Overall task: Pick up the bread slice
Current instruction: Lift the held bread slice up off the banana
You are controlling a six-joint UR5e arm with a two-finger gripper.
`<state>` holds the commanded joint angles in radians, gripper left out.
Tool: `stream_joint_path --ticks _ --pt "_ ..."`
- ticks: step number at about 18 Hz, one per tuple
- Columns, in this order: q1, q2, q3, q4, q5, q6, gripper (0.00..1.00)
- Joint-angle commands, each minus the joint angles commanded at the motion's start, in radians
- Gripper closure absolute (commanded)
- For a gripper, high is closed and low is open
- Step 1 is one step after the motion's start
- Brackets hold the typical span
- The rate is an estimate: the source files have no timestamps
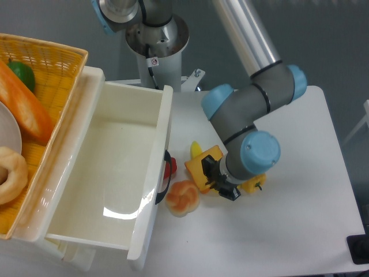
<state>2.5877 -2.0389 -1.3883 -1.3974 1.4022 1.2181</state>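
The black gripper (216, 178) is at the flat, squarish, orange-rimmed bread slice (202, 165); its opening cannot be told.

White bin (115, 173), wicker basket (52, 57) holding baguette (23, 104), bun (183, 198) on table (300, 231)

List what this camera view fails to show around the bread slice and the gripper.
- gripper: part of it is hidden by the arm's wrist; its fingertips show, but open or shut is unclear.
- bread slice: its right part is hidden by the gripper; contact cannot be judged.
- yellow object: mostly covered by the wrist, identity unclear.
- red item: half hidden behind the white bin wall.
- basket: cut off by the left edge.
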Motion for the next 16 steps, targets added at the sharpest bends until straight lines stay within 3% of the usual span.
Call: stream_joint_path --ticks 4,8,11,16 --pt "0.038 0.061 0.015 0.003 0.003 -0.002 1.0" --pt "0.063 0.057 0.072 0.008 0.092 0.015 1.0" --pt "0.112 0.062 0.149 0.0 0.106 0.017 1.0" --pt "0.126 0.066 0.192 0.0 0.19 0.092 1.0"
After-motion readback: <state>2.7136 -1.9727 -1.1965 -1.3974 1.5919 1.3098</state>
